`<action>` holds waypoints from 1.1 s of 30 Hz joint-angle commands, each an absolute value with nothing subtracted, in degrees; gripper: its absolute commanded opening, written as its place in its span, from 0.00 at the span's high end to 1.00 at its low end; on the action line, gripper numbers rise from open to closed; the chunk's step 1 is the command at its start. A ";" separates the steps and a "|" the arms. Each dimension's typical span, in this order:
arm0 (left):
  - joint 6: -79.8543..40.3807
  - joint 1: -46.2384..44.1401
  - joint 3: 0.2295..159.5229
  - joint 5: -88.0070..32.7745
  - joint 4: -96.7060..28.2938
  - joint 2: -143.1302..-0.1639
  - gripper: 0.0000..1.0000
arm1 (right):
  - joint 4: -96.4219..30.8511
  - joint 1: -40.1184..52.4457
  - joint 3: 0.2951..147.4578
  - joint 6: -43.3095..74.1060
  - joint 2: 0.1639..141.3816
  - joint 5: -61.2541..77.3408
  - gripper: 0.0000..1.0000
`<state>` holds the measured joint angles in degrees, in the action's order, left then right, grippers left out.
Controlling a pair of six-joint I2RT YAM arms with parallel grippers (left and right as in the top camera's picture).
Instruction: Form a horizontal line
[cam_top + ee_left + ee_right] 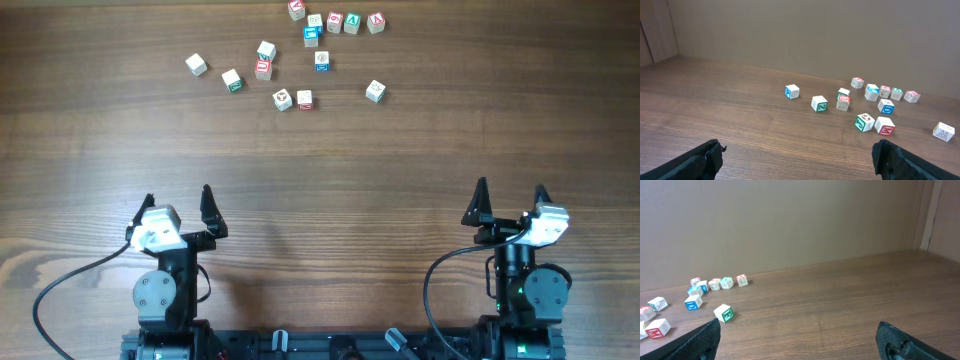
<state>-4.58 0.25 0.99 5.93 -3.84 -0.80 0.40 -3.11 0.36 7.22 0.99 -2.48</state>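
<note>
Left gripper [177, 195], lower left: jaws spread wide, holding nothing. Loose cubes [263, 68] scattered upper centre, no order. The horizontal line [352, 22] sits at top edge, just right of centre, cubes side by side. Right gripper [511, 187], lower right: also wide apart, empty.

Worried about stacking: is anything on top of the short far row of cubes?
No: the horizontal line shows bare top faces, nothing stacked. A blue-marked cube sits in front of its left end. Bottom faces are hidden.
</note>
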 commanded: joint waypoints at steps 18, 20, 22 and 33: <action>-3.44 -0.12 0.32 5.02 -3.66 -0.38 0.00 | 0.64 -3.40 0.30 6.13 0.27 -3.01 0.00; -3.44 -0.12 0.32 5.02 -3.68 -0.38 0.00 | 0.64 -3.40 0.30 6.13 0.27 -3.01 0.00; -3.44 -0.12 0.32 5.02 -3.68 -0.38 0.00 | 0.64 -3.40 0.30 6.13 0.27 -3.01 0.00; -3.40 -0.12 0.32 5.89 -2.55 -0.38 0.00 | 0.64 -3.40 0.30 6.11 0.27 -3.01 0.00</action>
<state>-4.58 0.25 0.99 5.96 -3.77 -0.80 0.40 -3.11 0.36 7.22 0.99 -2.46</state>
